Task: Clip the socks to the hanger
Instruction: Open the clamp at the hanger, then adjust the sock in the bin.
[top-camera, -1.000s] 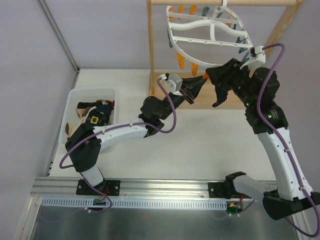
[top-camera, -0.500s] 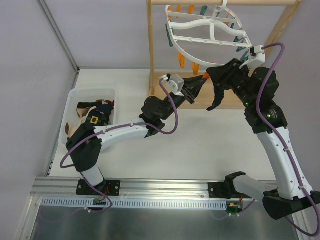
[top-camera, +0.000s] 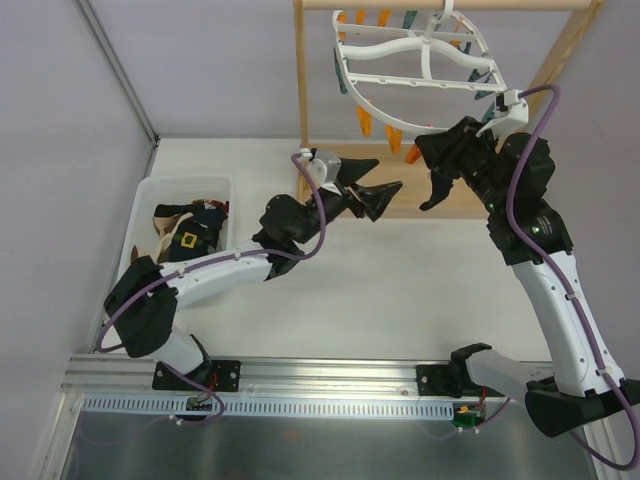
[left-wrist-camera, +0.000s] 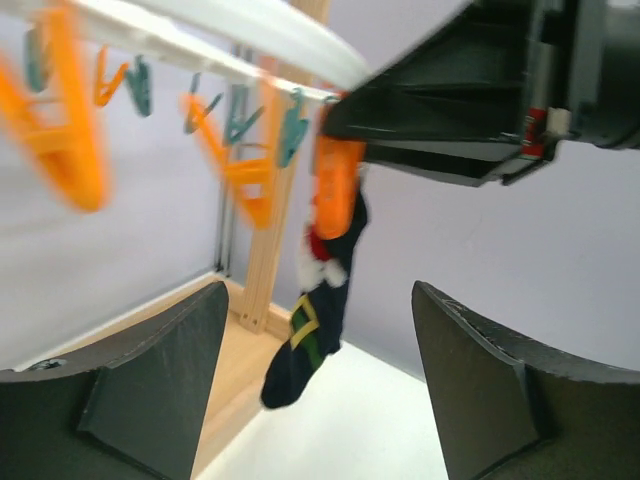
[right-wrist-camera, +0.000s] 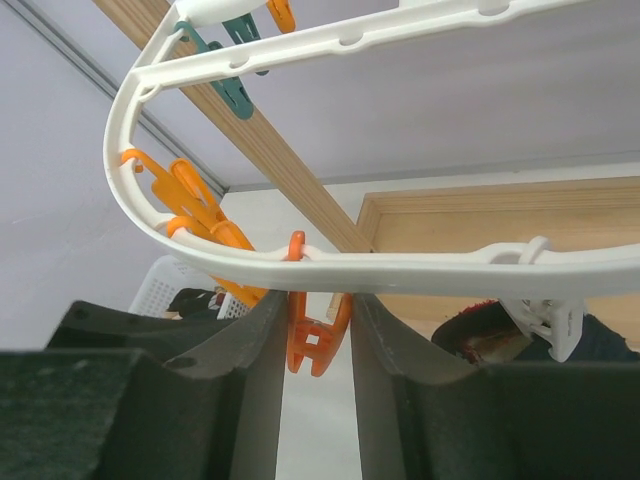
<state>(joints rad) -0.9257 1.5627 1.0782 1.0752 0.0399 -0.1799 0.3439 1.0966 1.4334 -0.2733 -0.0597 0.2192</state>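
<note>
The dark navy fabric sock (left-wrist-camera: 308, 335) is dangling vertically beyond my spread left tool (top-camera: 385, 198). My right tool (right-wrist-camera: 318, 300) is pinching its orange plastic peg (right-wrist-camera: 312, 340).

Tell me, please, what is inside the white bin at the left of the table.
Inside the white bin lie several socks, dark and tan, one with a yellow square mark. The bin's floor is hidden under them, and the left arm covers its near end.

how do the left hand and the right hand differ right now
The left hand is open and empty; the right hand is closed on an orange peg. The left hand is off the hanger, the right hand at its rim. Both are black.
</note>
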